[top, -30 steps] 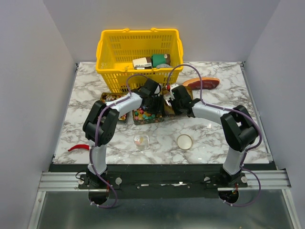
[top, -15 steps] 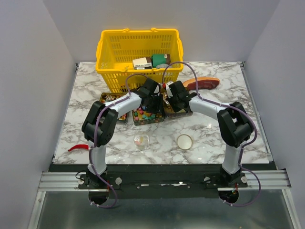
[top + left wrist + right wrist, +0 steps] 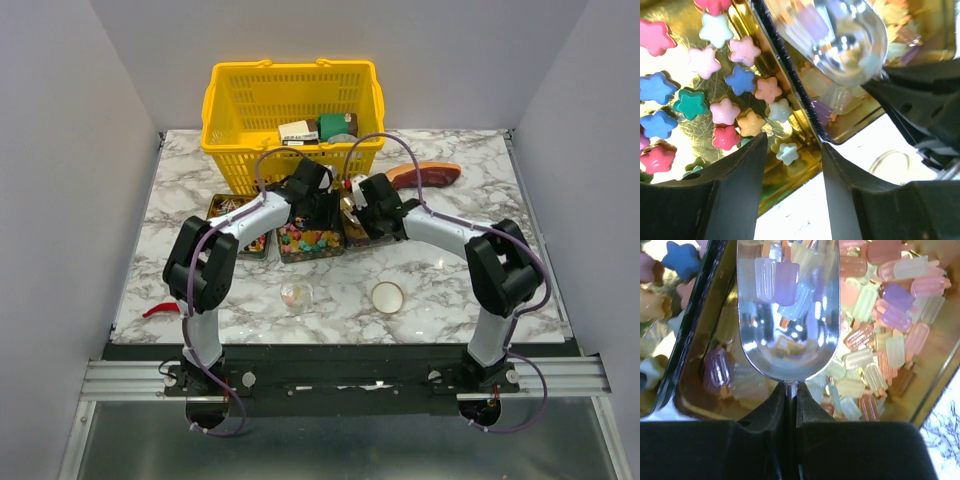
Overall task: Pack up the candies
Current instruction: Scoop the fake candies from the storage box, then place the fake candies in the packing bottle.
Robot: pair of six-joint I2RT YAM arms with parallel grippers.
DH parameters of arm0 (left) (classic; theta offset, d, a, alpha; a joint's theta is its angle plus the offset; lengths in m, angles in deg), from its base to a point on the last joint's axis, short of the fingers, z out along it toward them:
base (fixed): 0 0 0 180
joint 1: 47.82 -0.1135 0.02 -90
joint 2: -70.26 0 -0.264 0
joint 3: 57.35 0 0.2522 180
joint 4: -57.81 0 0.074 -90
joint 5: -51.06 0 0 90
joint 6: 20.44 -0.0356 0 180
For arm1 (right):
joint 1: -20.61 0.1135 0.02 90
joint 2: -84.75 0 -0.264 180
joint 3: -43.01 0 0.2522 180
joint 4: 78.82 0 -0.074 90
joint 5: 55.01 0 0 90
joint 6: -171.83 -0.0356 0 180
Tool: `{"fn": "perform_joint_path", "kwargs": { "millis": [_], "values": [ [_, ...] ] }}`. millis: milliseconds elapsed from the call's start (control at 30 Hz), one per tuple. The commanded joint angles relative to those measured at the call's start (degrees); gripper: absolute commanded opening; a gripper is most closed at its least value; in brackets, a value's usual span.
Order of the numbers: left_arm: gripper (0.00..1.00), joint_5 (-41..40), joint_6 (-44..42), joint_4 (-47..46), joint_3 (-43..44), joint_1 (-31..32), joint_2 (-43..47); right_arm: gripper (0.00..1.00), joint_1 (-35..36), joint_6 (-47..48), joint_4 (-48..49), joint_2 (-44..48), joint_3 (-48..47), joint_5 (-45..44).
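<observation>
My right gripper [image 3: 354, 206] [image 3: 790, 388] is shut on the thin handle of a metal scoop [image 3: 788, 310]. The scoop holds a few pastel popsicle-shaped candies and hovers over the left edge of the gold tray of popsicle candies [image 3: 880, 335] [image 3: 368, 228]. My left gripper [image 3: 318, 208] [image 3: 791, 165] is open and empty. It hangs low over the near right corner of the tray of star-shaped candies [image 3: 715, 95] [image 3: 306, 240], with the scoop [image 3: 840, 35] just beside it. A third tray of wrapped sweets [image 3: 240, 222] lies to the left.
A yellow basket [image 3: 232, 120] with boxes stands right behind the trays. A red-brown meat slab [image 3: 425, 173] lies at the back right. A small clear cup [image 3: 297, 295] and a round lid [image 3: 387, 296] sit in front. A red object [image 3: 165, 310] lies at the front left.
My right gripper has turned a little with the scoop, still close to my left gripper. The left arm's elbow has swung left, and its gripper stays over the star tray.
</observation>
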Motion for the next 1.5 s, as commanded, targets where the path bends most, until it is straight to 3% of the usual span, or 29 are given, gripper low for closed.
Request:
{"fn": "perform_joint_path", "kwargs": {
  "millis": [0, 367, 667, 967, 1300, 1467],
  "values": [
    [0.59, -0.5, 0.6, -0.9, -0.8, -0.5, 4.1, 0.01, 0.4, -1.3, 2.8, 6.2, 3.4, 1.0],
    [0.62, -1.7, 0.6, -0.2, -3.2, -2.6, 11.7, 0.01, 0.4, -3.0, 0.8, 14.7, 6.2, 0.1],
    [0.65, -2.1, -0.3, -0.8, -11.0, -10.4, 23.2, 0.01, 0.8, -4.8, -5.9, 24.4, 8.1, 6.7],
    [0.71, -5.9, -1.4, -4.7, -19.6, -13.6, 27.8, 0.01, 11.1, -11.4, -20.6, 27.6, 4.3, 9.0],
    [0.75, -9.9, -2.0, -6.8, -23.9, -14.3, 30.0, 0.01, 24.9, -16.3, -26.4, 26.1, 2.5, 8.6],
    [0.75, -9.2, -1.9, -6.7, -23.7, -14.7, 29.0, 0.01, 27.5, -16.5, -29.3, 22.6, 0.5, 9.6]
  ]
}}
